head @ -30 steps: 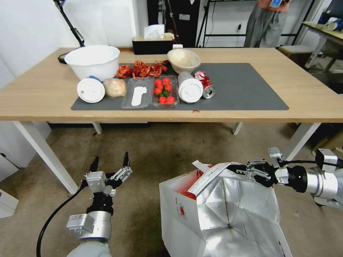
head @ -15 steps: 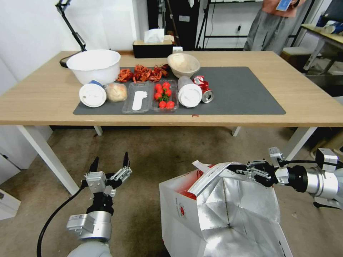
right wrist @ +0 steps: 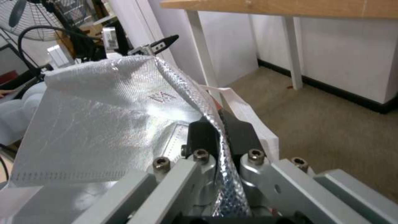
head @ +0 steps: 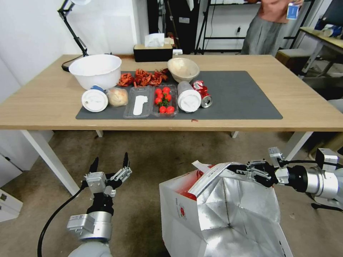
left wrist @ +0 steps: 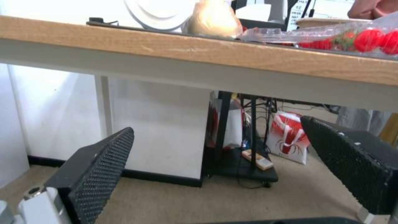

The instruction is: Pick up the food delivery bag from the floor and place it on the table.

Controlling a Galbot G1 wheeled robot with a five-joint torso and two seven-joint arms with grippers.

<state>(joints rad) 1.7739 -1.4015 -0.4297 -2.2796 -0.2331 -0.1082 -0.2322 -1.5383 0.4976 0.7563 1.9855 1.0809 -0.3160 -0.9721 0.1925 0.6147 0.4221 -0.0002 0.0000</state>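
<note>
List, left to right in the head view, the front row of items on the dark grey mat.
White round lidded cup → bagged pale bun → clear plastic tray with white utensil → clear tray of red tomatoes → white cup lying sideways → crushed red can.

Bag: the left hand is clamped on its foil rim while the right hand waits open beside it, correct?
No, the sides are swapped. The right hand is clamped on the bag's foil rim, as the right wrist view shows; the left hand waits open beside it.

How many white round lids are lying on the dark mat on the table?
2. One white lid lies at the mat's left end below the large white bowl; the other caps a tipped cup beside the crushed can.
</note>
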